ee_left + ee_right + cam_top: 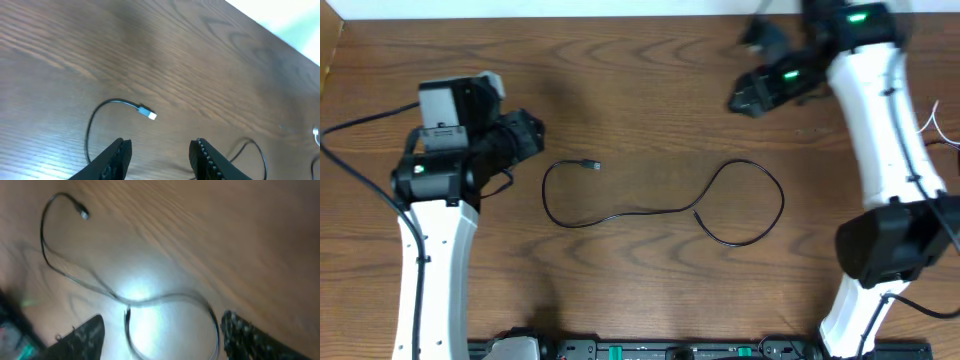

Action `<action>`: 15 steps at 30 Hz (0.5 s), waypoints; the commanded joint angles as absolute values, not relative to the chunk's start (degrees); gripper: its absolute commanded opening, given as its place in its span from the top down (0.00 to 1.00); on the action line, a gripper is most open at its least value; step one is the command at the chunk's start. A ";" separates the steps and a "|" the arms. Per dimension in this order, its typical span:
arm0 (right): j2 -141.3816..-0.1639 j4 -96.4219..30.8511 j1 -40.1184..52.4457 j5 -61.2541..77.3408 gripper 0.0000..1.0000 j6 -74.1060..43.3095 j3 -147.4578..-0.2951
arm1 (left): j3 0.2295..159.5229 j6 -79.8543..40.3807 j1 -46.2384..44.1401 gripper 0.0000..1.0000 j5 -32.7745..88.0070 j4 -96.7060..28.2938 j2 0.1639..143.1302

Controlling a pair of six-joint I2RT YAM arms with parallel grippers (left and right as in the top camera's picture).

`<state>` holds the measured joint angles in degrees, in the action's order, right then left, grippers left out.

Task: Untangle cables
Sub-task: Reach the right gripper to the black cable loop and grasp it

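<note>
Overhead: black cable (655, 212) lies loose; right tool (162, 322) seemingly empty.

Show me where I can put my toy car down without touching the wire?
Bare wood runs along the far edge of the table, between the left arm and the right arm. Another free strip lies between the black cable and the near rail. The middle is crowded: the cable loops there.

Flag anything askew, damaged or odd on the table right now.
Nothing damaged or spilled. One oddity: the black cable curls at its right half into a loop that closes back on itself; its plug end lies free. The left gripper and right gripper are open, holding nothing.
</note>
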<state>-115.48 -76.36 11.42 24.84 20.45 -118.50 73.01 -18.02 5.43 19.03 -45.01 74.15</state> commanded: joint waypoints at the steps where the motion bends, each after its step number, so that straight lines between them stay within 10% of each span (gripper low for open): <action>1: -115.46 -72.10 17.74 24.32 0.30 28.23 -113.30 | 74.32 -18.74 7.35 0.57 20.10 -45.28 73.80; 15: -115.46 -56.25 39.57 24.47 0.37 48.95 -90.35 | 74.28 -18.72 8.05 0.53 21.02 -46.30 73.82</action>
<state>-115.44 -59.24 35.99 24.56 43.31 -94.94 73.01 -18.26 7.77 20.05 -46.13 74.15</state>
